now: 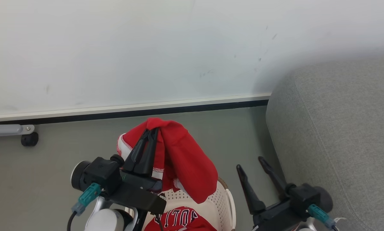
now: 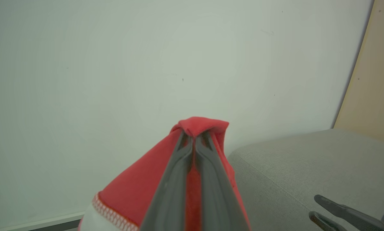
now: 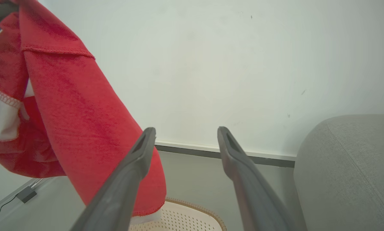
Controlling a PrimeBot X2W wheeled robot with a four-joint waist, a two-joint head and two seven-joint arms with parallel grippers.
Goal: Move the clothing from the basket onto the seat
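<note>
The red jersey (image 1: 185,160) hangs from my left gripper (image 1: 152,130), whose two fingers are pinched together on a fold of the fabric right at their tips. A small peak of red cloth pokes out past the tips, and the rest drapes down on both sides of the fingers (the white trim with its red stitching falls on the side toward my left). The longest flap dangles on the right of the gripper, back toward my wrist, and ends over the basket (image 1: 222,195). I cannot tell whether the cloth touches the rim. The basket sits below the gripper, near its wrist. A second jersey (image 1: 179,218) lies inside it with dark, white-outlined lettering facing up.

My right gripper (image 1: 249,163) is off to the right of the held jersey and apart from it, its fingers spread wide with nothing between them. Seen from its own wrist, the jersey hangs up and to the left of its fingers, and the basket's brown woven rim shows low between them.

The seat (image 1: 339,128) lies just right of the right gripper and well to the right of the left one. Ahead of both sets of fingertips are the grey floor (image 1: 82,154), a dark skirting strip (image 1: 147,111) and the pale wall (image 1: 147,48). A small black caster (image 1: 29,139) stands far to the left of my left gripper.
</note>
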